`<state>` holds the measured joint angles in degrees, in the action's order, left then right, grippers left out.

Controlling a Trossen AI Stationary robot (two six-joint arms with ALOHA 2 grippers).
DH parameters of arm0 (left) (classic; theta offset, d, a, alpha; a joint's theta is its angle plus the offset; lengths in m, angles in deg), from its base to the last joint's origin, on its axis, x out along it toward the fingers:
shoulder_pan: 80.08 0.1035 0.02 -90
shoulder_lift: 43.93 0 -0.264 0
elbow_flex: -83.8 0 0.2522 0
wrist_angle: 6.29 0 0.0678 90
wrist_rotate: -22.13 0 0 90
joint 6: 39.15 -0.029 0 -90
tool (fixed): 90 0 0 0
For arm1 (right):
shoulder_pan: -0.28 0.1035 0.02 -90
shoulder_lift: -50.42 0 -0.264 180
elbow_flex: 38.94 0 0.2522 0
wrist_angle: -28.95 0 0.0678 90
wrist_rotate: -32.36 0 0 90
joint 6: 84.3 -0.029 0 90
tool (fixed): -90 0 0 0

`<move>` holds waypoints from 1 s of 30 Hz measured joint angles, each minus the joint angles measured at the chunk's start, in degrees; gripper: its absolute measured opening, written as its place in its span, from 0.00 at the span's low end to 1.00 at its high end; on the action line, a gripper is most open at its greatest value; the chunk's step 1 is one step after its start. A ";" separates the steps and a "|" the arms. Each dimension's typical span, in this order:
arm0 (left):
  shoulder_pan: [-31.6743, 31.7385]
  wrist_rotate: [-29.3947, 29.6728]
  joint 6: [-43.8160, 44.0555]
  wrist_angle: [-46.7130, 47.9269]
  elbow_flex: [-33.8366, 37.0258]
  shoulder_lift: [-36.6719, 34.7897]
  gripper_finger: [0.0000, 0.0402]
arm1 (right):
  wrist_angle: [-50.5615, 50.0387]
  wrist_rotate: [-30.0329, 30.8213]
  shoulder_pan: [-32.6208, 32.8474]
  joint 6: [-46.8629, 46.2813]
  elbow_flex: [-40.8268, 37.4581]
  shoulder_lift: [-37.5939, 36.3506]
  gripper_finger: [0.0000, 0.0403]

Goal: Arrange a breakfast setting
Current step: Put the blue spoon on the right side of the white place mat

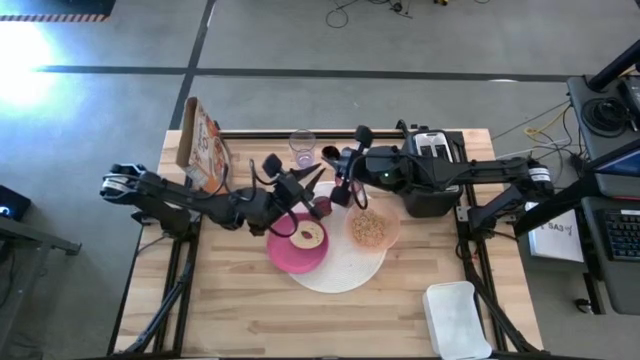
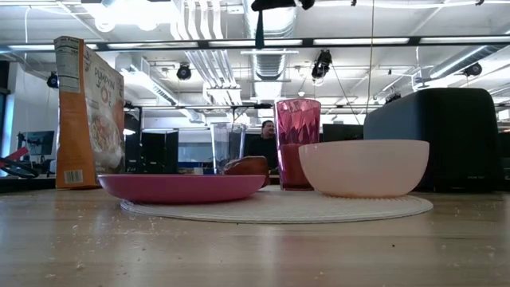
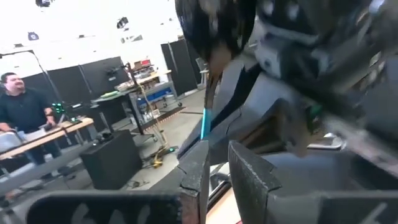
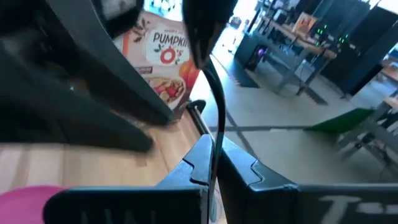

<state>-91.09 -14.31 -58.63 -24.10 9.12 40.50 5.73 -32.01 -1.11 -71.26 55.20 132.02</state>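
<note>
White round mat (image 2: 279, 209) lies nearest, carrying magenta plate (image 2: 182, 188) left and peach bowl (image 2: 363, 167) right. Orange cereal box (image 1: 203, 147) stands upright far left. Left gripper (image 1: 308, 181) hovers above the plate, fingers narrowly apart. Right gripper (image 1: 338, 178), just beside it, pinches the teal-handled spoon (image 4: 215, 124).

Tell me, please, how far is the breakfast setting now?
Done: magenta plate and cereal-filled peach bowl sit on the white mat, pink cup close by. In hand: the right tool holds the teal-handled spoon up in the air. Left: laying the spoon down.
</note>
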 joint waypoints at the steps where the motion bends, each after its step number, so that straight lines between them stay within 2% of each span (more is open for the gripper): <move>1: 0.28 0.02 -0.46 0.00 0.00 0.29 0.12 | 0.58 0.00 0.00 0.51 0.00 0.07 0.02; 7: 0.65 0.45 -1.23 -0.29 0.00 0.72 0.27 | 1.44 0.00 0.00 2.11 0.00 0.07 0.02; 11: 0.64 2.92 -3.88 -4.18 0.00 0.67 0.37 | 1.49 0.03 -0.02 2.66 -0.02 0.26 0.02; 16: 0.64 1.43 -3.97 -6.40 0.00 0.67 0.45 | 2.36 0.09 -0.02 2.53 -0.02 1.42 0.02; 23: 0.64 -0.55 -3.83 -9.02 0.00 0.69 0.46 | 5.20 1.59 -0.01 1.98 -0.02 2.93 0.02; 30: 1.24 -0.51 -3.22 -10.16 0.00 0.69 0.41 | 9.43 1.51 0.06 1.95 -0.02 4.04 0.02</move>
<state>-89.85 -14.82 -61.85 -34.26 9.12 41.19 15.16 -30.50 -1.05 -69.31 55.18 136.06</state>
